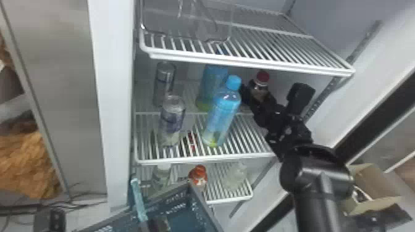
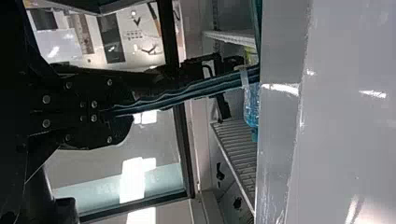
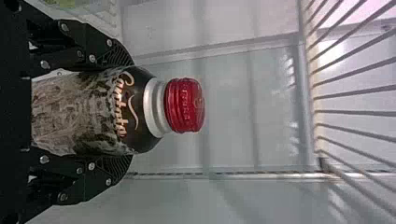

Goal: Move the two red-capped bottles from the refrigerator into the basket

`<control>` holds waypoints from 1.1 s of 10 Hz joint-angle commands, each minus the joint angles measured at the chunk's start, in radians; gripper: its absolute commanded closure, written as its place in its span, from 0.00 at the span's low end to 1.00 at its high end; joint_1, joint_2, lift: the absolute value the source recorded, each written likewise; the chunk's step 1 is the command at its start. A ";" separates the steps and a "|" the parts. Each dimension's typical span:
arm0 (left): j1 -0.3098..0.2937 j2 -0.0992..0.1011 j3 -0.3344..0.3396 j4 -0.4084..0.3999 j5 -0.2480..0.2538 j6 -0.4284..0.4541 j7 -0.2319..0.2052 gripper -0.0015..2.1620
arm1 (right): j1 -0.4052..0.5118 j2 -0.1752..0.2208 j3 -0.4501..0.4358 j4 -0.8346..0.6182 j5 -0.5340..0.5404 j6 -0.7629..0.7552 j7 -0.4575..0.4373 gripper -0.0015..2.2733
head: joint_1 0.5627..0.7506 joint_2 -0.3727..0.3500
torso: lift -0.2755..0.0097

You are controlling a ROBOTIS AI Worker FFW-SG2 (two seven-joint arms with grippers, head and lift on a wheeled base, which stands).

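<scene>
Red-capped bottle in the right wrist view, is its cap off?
No, the red cap sits on the neck of the bottle, which is held between the fingers of the right gripper.

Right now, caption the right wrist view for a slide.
Right hand grips a red-capped bottle from both sides, wire shelf above.

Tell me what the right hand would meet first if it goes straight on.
Beyond the bottle it holds, probably the refrigerator's inner wall, though depth is unclear; the upper shelf may come first.
</scene>
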 commanded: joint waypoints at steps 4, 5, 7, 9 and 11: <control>0.005 0.000 0.001 0.000 0.000 0.000 0.000 0.54 | 0.146 0.000 -0.022 -0.196 -0.051 0.049 0.000 0.56 | 0.70 0.03 | 0.97; 0.005 -0.002 0.001 0.000 0.000 0.000 0.000 0.54 | 0.178 0.000 -0.026 -0.236 -0.065 0.057 0.000 0.56 | 0.70 0.03 | 0.97; 0.007 -0.002 0.001 0.000 0.000 0.000 0.000 0.54 | 0.259 0.000 -0.044 -0.341 -0.091 0.089 0.002 0.56 | 0.70 0.03 | 0.97; 0.010 -0.002 0.003 0.000 0.000 0.000 0.000 0.54 | 0.345 0.002 -0.064 -0.447 -0.119 0.118 0.002 0.56 | 0.70 0.03 | 0.97; 0.010 -0.003 0.003 0.000 0.000 0.000 0.000 0.54 | 0.436 0.009 -0.084 -0.567 -0.123 0.150 0.002 0.56 | 0.70 0.03 | 0.97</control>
